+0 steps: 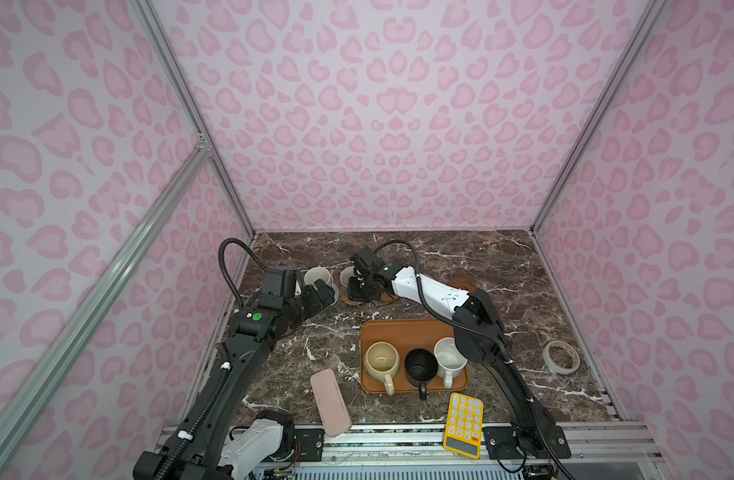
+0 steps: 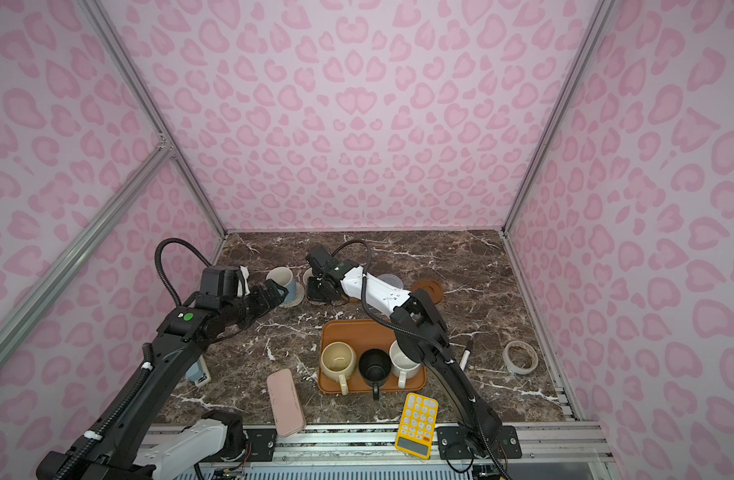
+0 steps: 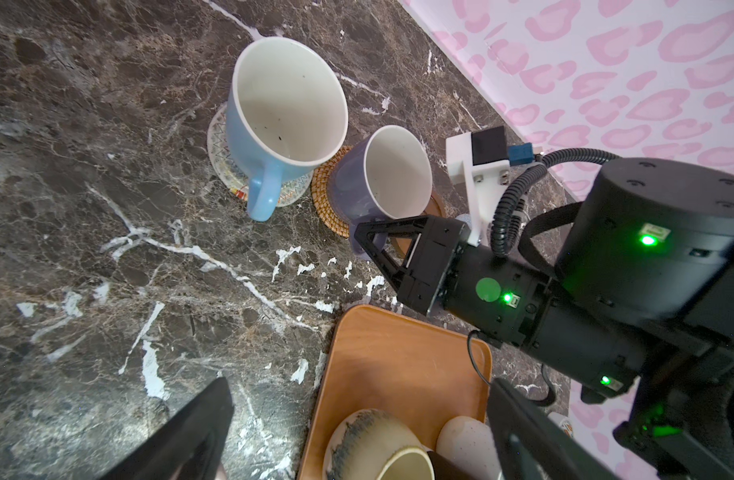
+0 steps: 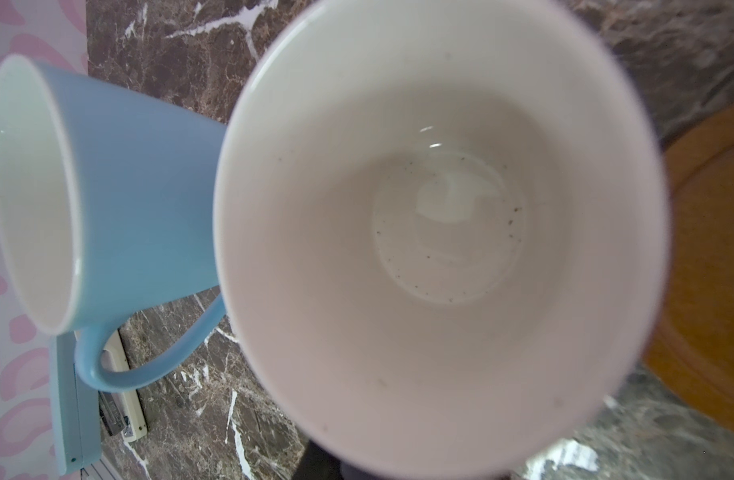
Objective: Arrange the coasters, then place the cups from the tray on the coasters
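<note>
The light blue cup [image 3: 274,120] stands on the off-white woven coaster [image 3: 222,153]. Beside it the lavender cup [image 3: 382,174] sits on the rattan coaster [image 3: 323,199]. My right gripper [image 3: 369,245] is at its handle, with one finger across it and the other hidden. A brown coaster [image 4: 710,249] lies next to that cup. A second brown coaster [image 1: 461,284] and the grey-blue coaster [image 2: 388,279] lie further right. My left gripper [image 3: 359,384] hangs open and empty near the blue cup. The tray [image 1: 398,330] holds the cream-yellow cup [image 1: 382,361], black cup [image 1: 420,365] and speckled white cup [image 1: 448,353].
A pink case [image 1: 330,401] and a yellow calculator [image 1: 463,424] lie at the front edge. A tape roll [image 1: 560,357] sits at the right and a pen [image 2: 465,357] beside the tray. A pale device [image 2: 197,372] lies under my left arm. Pink walls close three sides.
</note>
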{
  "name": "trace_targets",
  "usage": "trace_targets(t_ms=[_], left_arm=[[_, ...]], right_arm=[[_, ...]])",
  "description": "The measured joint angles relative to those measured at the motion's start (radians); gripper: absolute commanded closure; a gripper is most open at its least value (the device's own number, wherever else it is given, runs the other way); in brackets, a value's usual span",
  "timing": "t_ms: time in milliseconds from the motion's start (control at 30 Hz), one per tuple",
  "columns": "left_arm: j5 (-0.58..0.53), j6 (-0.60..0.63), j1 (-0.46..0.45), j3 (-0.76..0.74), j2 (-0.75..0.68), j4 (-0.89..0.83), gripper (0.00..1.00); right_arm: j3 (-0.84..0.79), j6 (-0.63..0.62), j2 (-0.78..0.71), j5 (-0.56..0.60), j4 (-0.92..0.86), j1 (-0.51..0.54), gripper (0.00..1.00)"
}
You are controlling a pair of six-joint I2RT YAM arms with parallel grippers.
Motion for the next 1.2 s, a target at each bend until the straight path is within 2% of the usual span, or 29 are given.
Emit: trace_targets(t_ms=[233, 400, 667, 800, 867, 1200], left_arm=[[-0.003, 0.0, 0.0, 0.0, -0.008, 0.0, 0.03], [-0.004, 0.0, 0.0, 0.0, -0.017, 0.0, 0.03], [-0.008, 0.0, 0.0, 0.0, -0.031, -0.003, 0.03], [-0.007, 0.0, 0.0, 0.0, -0.039, -0.021, 0.03], [-0.007, 0.0, 0.0, 0.003, -0.049, -0.037, 0.03], [-0.002, 0.004, 0.0, 0.017, -0.089, -0.106, 0.03]], right_arm=[[0.003, 0.004, 0.0, 0.0, 0.001, 0.001, 0.56], [0.003, 0.003, 0.0, 0.007, -0.001, 0.002, 0.41], [0.003, -0.022, -0.053, 0.06, -0.029, 0.021, 0.15], [0.001, -0.047, -0.089, 0.108, -0.056, 0.033, 0.05], [-0.011, -0.058, -0.121, 0.121, -0.065, 0.038, 0.03], [-0.164, -0.098, -0.31, 0.195, -0.067, 0.044, 0.03]])
